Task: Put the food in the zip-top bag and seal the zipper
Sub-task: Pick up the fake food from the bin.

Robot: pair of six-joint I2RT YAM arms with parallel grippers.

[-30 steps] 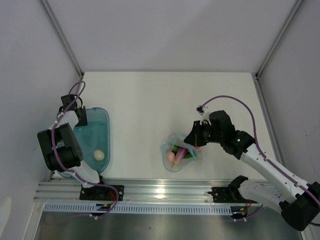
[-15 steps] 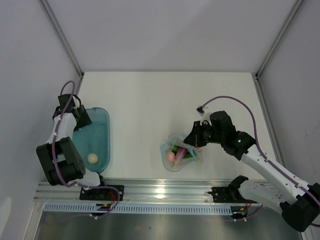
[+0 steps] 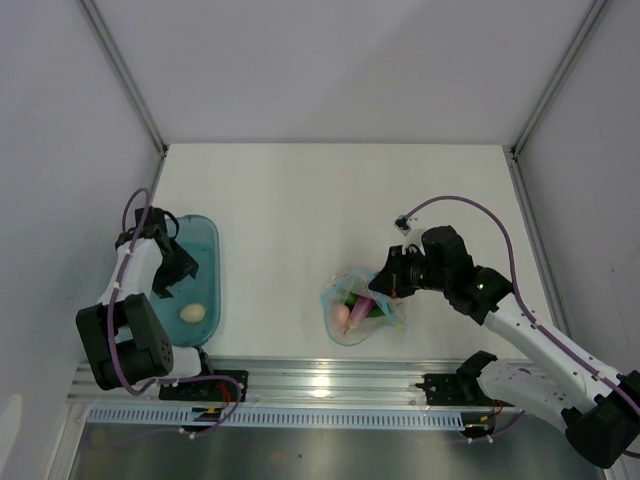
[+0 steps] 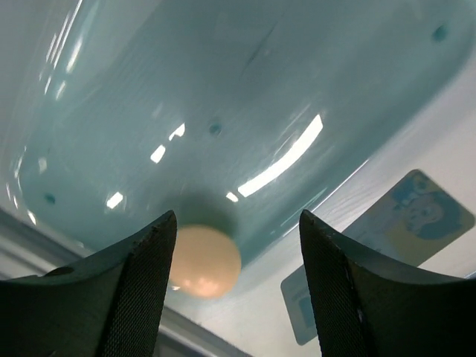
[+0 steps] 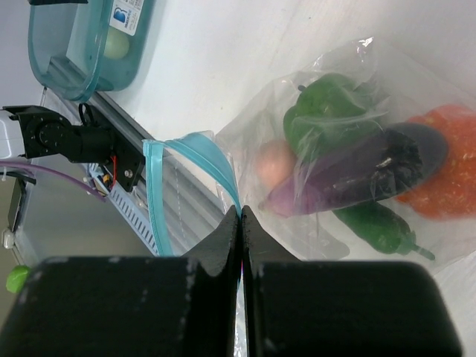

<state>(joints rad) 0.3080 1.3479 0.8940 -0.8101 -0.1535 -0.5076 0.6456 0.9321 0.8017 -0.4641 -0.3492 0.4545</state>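
The clear zip-top bag (image 3: 352, 318) lies near the table's front edge. It holds a green bell pepper (image 5: 327, 119), a purple eggplant (image 5: 357, 175), an orange fruit (image 5: 439, 175), a slim green pod (image 5: 375, 223) and a pinkish egg (image 5: 274, 163). My right gripper (image 3: 384, 286) is shut on the bag's mouth at the light-blue zipper (image 5: 178, 167) and holds that edge up (image 5: 239, 217). Another cream egg (image 3: 193, 313) lies in the near end of the teal tray (image 3: 205, 250). My left gripper (image 3: 172, 276) is open over the tray just behind that egg (image 4: 204, 260), which shows beside the left finger (image 4: 137, 290).
The aluminium rail with the arm mounts (image 3: 320, 385) runs along the front edge close to the bag and the tray. A blue and white label (image 4: 401, 223) shows through the tray. White walls and frame posts enclose the table on three sides.
My left gripper has moved along the tray toward its near end, closer to the egg, which has shifted slightly. The right gripper still holds the bag's mouth, almost unmoved.
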